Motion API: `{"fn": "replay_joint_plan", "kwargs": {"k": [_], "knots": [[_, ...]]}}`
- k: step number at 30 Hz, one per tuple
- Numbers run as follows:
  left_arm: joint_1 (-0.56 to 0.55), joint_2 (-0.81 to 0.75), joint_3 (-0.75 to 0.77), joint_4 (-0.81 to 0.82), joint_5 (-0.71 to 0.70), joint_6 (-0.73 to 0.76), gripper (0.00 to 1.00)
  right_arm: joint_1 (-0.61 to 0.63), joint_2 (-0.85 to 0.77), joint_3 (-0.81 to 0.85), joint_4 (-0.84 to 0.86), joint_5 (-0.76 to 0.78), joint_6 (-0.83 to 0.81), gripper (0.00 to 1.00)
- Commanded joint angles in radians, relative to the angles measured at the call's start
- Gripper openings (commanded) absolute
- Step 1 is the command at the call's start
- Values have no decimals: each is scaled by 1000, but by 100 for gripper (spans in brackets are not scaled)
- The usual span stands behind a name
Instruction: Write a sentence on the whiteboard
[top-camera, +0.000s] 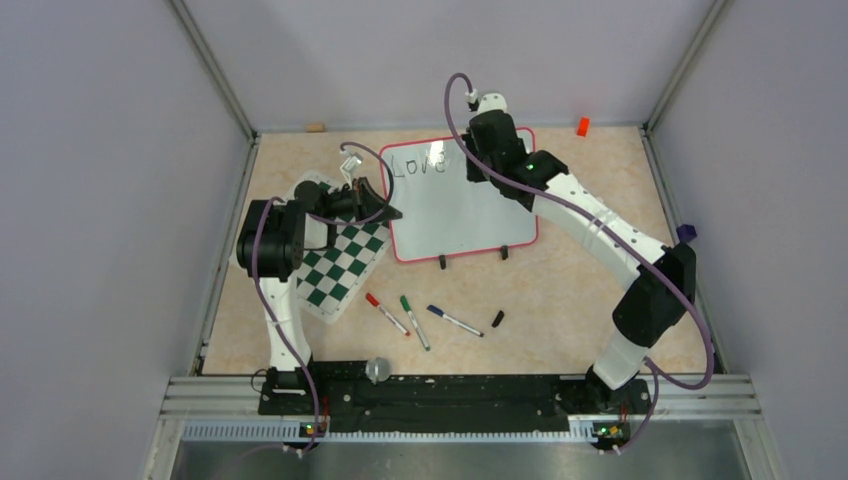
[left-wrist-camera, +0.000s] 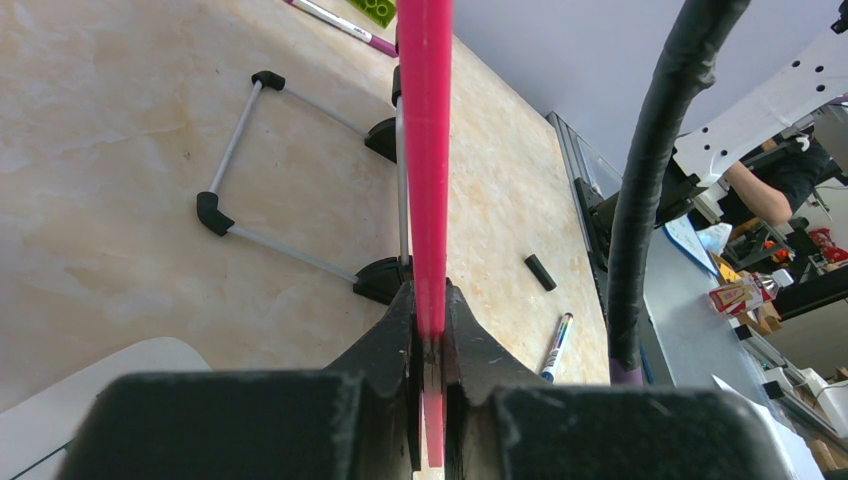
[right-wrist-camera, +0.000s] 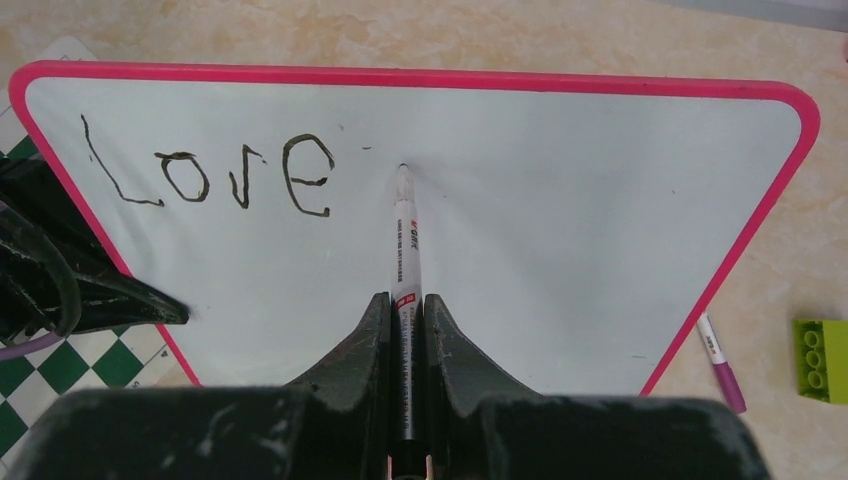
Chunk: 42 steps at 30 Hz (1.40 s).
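Right fingers (right-wrist-camera: 378, 320): nearest the right wrist lens; closed on a black marker (right-wrist-camera: 404, 240), gripped low on its barrel, with the tip pointing away toward the far edge of the board.
Left fingers (left-wrist-camera: 398, 340): closed on the red frame at the left edge of the whiteboard (right-wrist-camera: 520, 200), one finger on each face.
Whiteboard position: toward the back of the counter (top-camera: 580, 290), just right of a checkered mat (right-wrist-camera: 60, 370) and propped on its two black feet.
Sentence (right-wrist-camera: 220, 178): only "Love" is written, along the top left of the board. The rest of the surface is bare.
Marker tip relative to writing: just right of the final "e", level with that line and at the board surface. Contact looks likely but cannot be confirmed.
Step in hand (judged): first word done, and the marker is placed to begin the second.
Next move (judged): leave a clear gap after the "e", press lightly and draw the first stroke rightward along the same line, while the left fingers brace the board against the push.
Other items: three spare markers (top-camera: 414, 321) and a loose cap (top-camera: 497, 319) lie on the near counter, well apart from the board.
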Motion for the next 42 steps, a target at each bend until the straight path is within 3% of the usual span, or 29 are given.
{"fn": "replay_joint_plan", "kwargs": {"k": [1, 19, 26, 33, 37, 42], "knots": [[-5, -3, 19, 115, 27, 44, 0, 8, -1, 47, 29, 22, 2, 0], [-5, -5, 16, 116, 27, 47, 0, 13, -42, 24, 6, -33, -40, 0], [-5, -4, 13, 116, 22, 49, 0, 99, -69, -18, -18, 34, -128, 0], [-5, -3, 14, 116, 20, 47, 0, 94, -50, -8, -6, 89, -100, 0], [-4, -4, 14, 116, 24, 47, 0, 39, -36, 21, -19, 5, -9, 0], [-4, -5, 14, 116, 27, 47, 0, 15, -36, 24, 5, 0, -13, 0]]}}
